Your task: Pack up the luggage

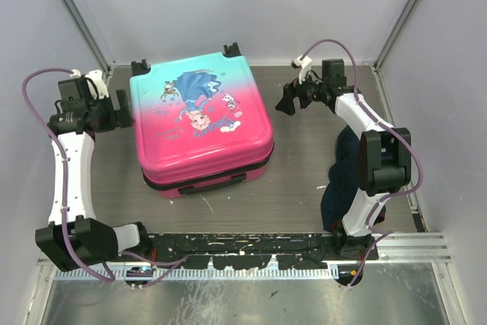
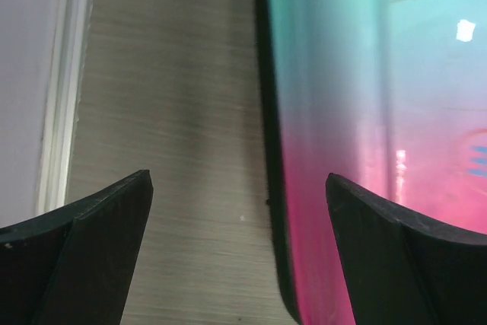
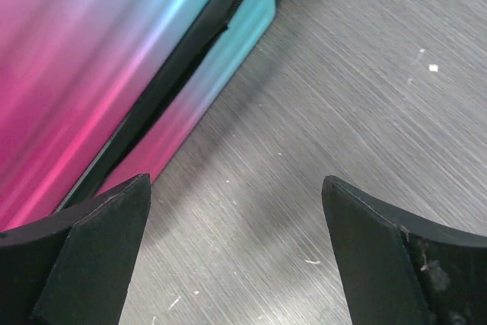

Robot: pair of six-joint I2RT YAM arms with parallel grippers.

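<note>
The luggage (image 1: 199,123) is a small hard-shell suitcase, turquoise fading to pink with a cartoon princess print. It lies flat and shut in the middle of the table, wheels at the far edge. My left gripper (image 1: 124,109) is open and empty just left of its left side; the shell fills the right of the left wrist view (image 2: 380,135). My right gripper (image 1: 291,99) is open and empty just right of its far right corner; the zip seam shows in the right wrist view (image 3: 144,97). A dark navy cloth heap (image 1: 342,176) lies at the right behind my right arm.
Grey walls stand close on the left, back and right. A metal rail (image 1: 251,253) with cables runs along the near edge by the arm bases. Bare brushed table (image 1: 304,180) shows between the suitcase and the right arm.
</note>
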